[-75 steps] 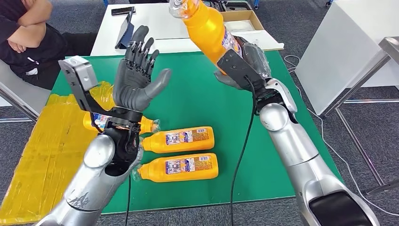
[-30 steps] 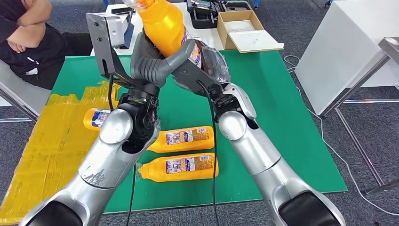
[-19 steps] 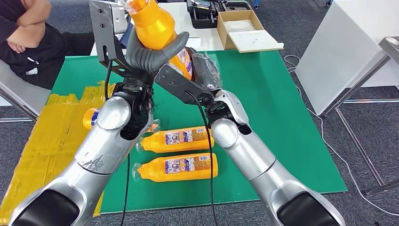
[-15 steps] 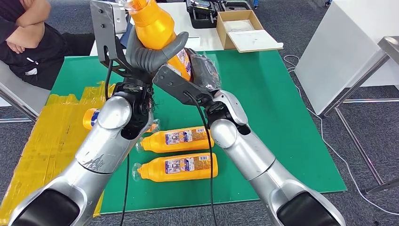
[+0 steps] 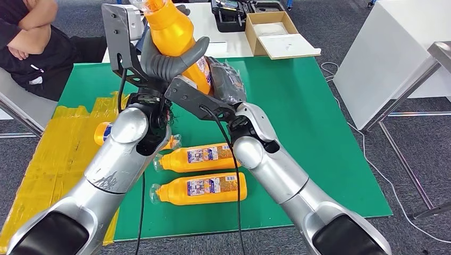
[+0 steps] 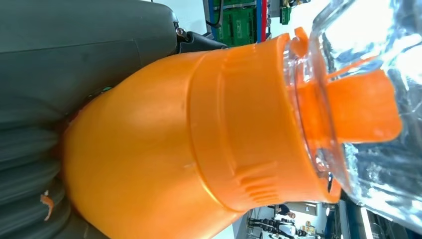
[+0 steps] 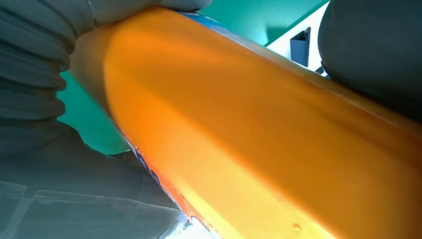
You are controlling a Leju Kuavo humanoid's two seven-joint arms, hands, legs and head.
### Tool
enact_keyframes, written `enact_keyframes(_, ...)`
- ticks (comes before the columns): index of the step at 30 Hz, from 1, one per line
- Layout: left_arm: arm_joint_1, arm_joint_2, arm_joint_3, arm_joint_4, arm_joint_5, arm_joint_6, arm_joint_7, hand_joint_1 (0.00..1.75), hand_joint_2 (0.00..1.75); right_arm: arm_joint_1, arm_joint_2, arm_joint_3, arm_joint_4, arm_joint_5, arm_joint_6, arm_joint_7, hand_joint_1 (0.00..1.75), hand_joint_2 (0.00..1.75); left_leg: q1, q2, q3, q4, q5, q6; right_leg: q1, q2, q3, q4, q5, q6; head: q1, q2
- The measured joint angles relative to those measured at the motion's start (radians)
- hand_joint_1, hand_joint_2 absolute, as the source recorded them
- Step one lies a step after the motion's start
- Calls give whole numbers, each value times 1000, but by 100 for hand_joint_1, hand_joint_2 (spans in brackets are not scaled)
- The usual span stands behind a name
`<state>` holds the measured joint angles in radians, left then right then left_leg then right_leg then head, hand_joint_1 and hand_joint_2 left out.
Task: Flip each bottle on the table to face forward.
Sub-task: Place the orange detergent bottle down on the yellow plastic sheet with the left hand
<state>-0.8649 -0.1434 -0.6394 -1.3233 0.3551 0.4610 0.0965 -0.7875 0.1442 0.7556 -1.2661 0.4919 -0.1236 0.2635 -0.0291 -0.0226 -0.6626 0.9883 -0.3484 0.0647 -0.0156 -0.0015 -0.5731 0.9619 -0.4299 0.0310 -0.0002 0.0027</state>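
— Where is the raised bottle point(image 5: 173, 32)?

— High above the far edge of the bench point(image 5: 298, 106), tilted, cap end up and away from the robot. Both hands hold it: the left hand point(image 5: 167, 61) wraps its upper body, thumb across the front, and the right hand point(image 5: 223, 79) clasps the lower, labelled part.

— And the fingers?

— Closed around the orange plastic on both sides (the left wrist view shows the clear cap point(image 6: 368, 99) just beyond the grey palm).

— What lies on the green mat?

— Two bottles flat near the middle, labels up, caps toward the left edge: one point(image 5: 199, 155) just beyond the other point(image 5: 199, 188). A third point(image 5: 106, 133) lies at the left, partly behind the left arm, on the yellow sheet point(image 5: 48, 164).

— Anything else?

— A cardboard box point(image 5: 271, 32) beyond the far edge, and a person point(image 5: 32, 42) seated at the far left corner.
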Motion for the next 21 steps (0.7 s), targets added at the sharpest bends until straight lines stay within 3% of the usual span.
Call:
enact_keyframes(20, 4, 3, 15, 17, 4, -18, -12, 175, 175, -30, 0, 18, 72, -38, -1, -30, 175, 175, 0, 0, 0, 0, 0, 0, 0, 0, 0, 0, 0, 0, 0, 0)
enact_keyframes(21, 4, 3, 15, 19, 4, -20, -12, 175, 175, -31, 0, 18, 75, -40, -2, -31, 131, 175, 0, 0, 0, 0, 0, 0, 0, 0, 0, 0, 0, 0, 0, 0)
